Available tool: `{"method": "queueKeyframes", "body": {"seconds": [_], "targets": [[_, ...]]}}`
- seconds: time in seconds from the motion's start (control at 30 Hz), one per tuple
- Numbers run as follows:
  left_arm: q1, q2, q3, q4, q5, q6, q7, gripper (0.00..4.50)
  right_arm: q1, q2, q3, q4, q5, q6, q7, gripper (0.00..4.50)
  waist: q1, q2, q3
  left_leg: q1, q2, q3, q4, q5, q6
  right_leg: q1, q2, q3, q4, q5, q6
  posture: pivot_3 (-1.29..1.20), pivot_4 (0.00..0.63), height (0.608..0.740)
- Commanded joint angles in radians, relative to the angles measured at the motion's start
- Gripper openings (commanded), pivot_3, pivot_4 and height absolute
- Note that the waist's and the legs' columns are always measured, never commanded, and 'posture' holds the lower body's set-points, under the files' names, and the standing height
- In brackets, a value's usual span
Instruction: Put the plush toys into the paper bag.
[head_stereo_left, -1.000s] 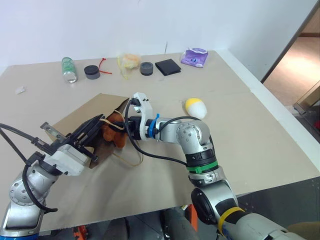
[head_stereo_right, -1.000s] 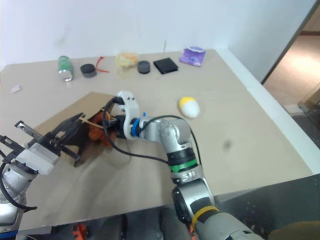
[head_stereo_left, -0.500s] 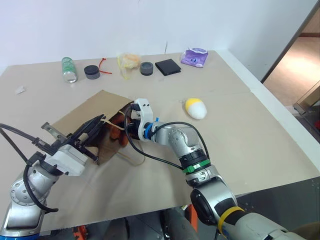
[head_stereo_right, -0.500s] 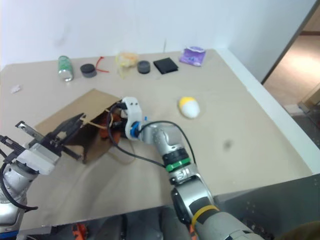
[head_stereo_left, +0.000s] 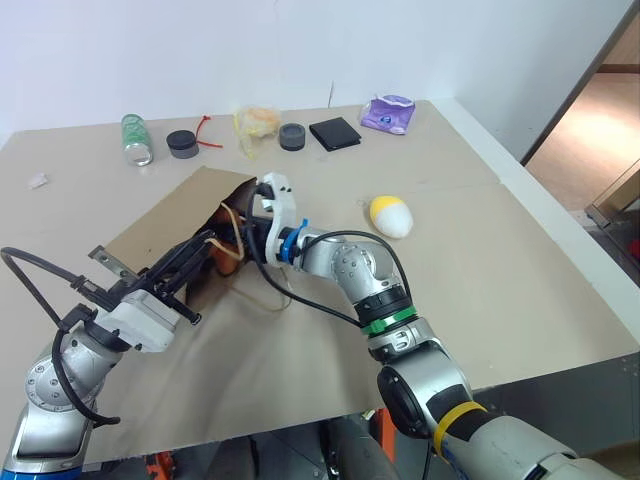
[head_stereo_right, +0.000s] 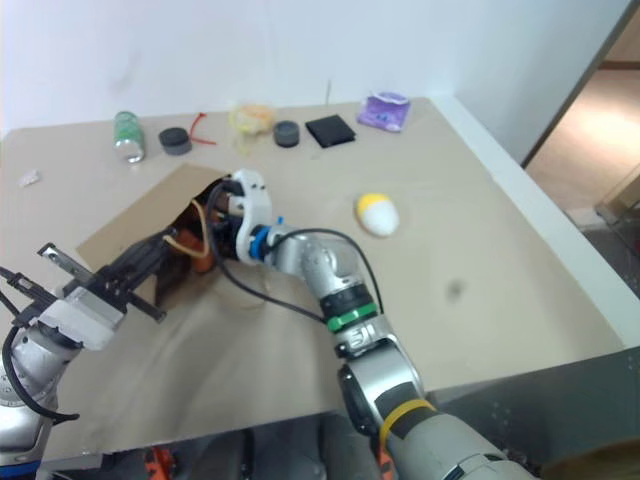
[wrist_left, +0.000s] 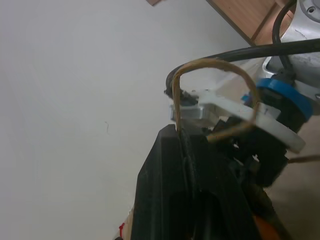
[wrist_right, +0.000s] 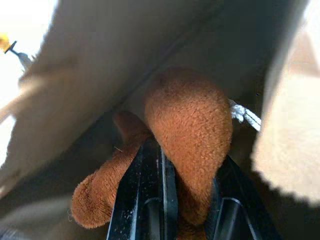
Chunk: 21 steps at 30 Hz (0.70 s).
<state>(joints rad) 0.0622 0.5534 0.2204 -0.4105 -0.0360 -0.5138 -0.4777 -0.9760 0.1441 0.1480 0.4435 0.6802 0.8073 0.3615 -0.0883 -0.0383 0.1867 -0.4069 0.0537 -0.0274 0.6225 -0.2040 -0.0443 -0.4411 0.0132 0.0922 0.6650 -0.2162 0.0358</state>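
The brown paper bag (head_stereo_left: 170, 212) lies on its side on the table with its mouth toward the middle. My left gripper (head_stereo_left: 208, 245) is shut on one tan cord handle (wrist_left: 215, 65) and holds the mouth up. My right gripper (wrist_right: 187, 160) reaches into the mouth, shut on the brown gingerbread plush toy (wrist_right: 190, 125), with the bag's inner wall (wrist_right: 95, 75) around it. A little orange-brown of that toy (head_stereo_left: 228, 251) shows at the mouth. The white egg plush toy (head_stereo_left: 390, 215) with a yellow end lies on the table to the right of the bag, apart from both grippers.
Along the table's far edge stand a green bottle (head_stereo_left: 137, 138), two black round items (head_stereo_left: 183, 144) (head_stereo_left: 293, 136), a crumpled yellowish wrapper (head_stereo_left: 257, 122), a black flat case (head_stereo_left: 336, 133) and a purple packet (head_stereo_left: 388, 114). The table's edge runs down the right side.
My right gripper has carried the brown plush toy leftward, deeper into the bag's mouth, and its elbow has swung. The bag's mouth stands a little higher. My left gripper has kept still.
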Motion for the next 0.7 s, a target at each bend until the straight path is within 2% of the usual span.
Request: {"method": "queueKeyframes", "body": {"seconds": [0.03,0.27,0.47,0.67,0.7], "targets": [[-0.015,-0.004,-0.001,-0.027,0.001,0.002,0.013,0.0,-0.049,0.22,0.014,-0.004,-0.005,-0.034,-0.022,0.32,0.0,0.0,0.0,0.0,0.0,0.0,0.0,0.0,0.0,0.0,0.0,0.0,0.0,0.0,0.0,0.0,0.15,0.74],[-0.016,-0.007,-0.007,-0.039,0.0,0.012,0.014,0.0,-0.098,0.232,-0.019,0.111,-0.055,-0.222,-0.1,0.32,0.0,0.0,0.0,0.0,0.0,0.0,0.0,0.0,0.0,0.0,0.0,0.0,0.0,0.0,0.0,0.0,0.15,0.74],[-0.019,-0.011,-0.008,-0.04,0.004,0.018,0.016,0.0,-0.093,0.225,0.015,0.118,-0.059,-0.227,-0.052,0.32,-0.001,0.0,0.0,0.0,0.0,0.0,-0.001,0.0,0.0,0.0,0.0,0.0,0.0,0.0,0.0,0.0,0.15,0.74],[-0.03,-0.01,-0.004,-0.031,0.007,0.023,0.022,0.0,-0.029,0.171,0.076,-0.015,-0.031,-0.155,0.033,3.29,-0.001,0.0,0.0,0.0,0.0,0.0,-0.001,0.0,0.0,0.0,0.0,-0.001,0.0,0.0,0.0,0.0,0.15,0.74],[-0.031,-0.01,-0.004,-0.03,0.008,0.023,0.023,0.0,-0.017,0.16,0.083,-0.036,-0.029,-0.14,0.041,3.9,-0.001,0.0,0.0,0.0,0.0,-0.001,-0.001,0.0,0.0,0.0,0.0,-0.001,0.0,0.0,0.0,0.0,0.15,0.74]]}}
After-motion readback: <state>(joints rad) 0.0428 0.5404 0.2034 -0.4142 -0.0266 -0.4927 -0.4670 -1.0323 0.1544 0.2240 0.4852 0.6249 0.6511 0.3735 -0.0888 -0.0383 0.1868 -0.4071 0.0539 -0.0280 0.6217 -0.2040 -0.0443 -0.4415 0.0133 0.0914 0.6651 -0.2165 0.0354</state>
